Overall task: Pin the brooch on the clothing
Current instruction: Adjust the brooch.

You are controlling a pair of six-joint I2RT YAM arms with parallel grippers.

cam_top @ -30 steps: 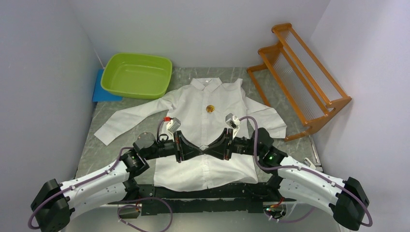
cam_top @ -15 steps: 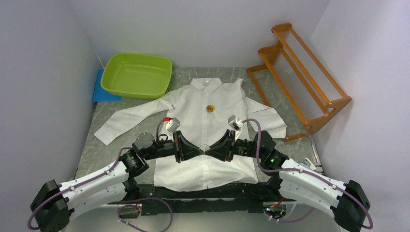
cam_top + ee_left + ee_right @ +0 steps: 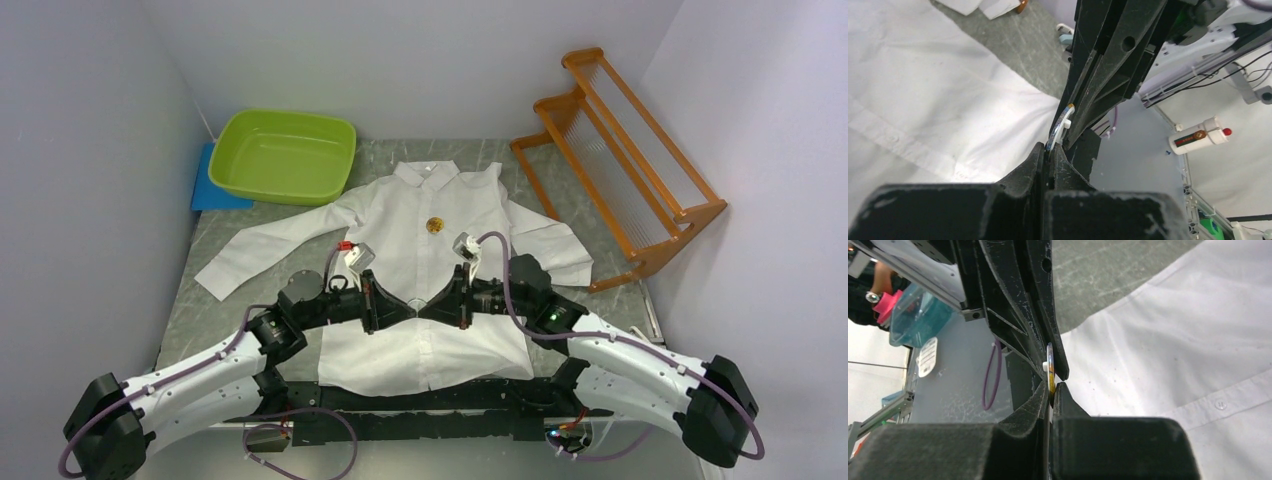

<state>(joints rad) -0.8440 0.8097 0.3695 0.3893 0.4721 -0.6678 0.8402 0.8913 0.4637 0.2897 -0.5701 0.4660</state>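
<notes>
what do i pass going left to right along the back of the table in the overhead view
green tub → white shirt → orange wooden rack

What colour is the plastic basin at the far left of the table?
The basin is lime green; the top external view shows it best.

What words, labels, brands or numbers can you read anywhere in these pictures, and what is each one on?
No text can be read in any view.
On the tag by the teal box: print too blurred.
On the round badge on the shirt: face too small to read.
On the held brooch: seen edge-on, face hidden.
</notes>
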